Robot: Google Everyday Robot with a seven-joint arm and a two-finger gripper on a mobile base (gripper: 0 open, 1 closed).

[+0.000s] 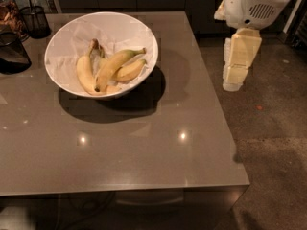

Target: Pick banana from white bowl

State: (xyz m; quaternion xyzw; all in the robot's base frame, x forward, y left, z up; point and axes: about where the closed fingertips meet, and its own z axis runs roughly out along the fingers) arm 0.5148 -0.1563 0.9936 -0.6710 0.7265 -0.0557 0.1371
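The white bowl (101,15) stands on the far left part of the grey table (144,143), lined with crumpled white paper. The banana (113,65), the longest one with a greenish end by its dark stem, lies diagonally across the bowl on top of the others. A curved banana with a brown stem end (84,76) lies to its left, and a short plump one (128,72) to its right. My gripper (233,80) hangs pointing down off the table's right edge, well to the right of the bowl and holding nothing.
A dark wire-mesh cup (34,19) stands at the table's far left corner. A dark glassy object (12,54) sits at the left edge. Speckled floor (273,143) lies to the right of the table. Dark cabinets run along the back.
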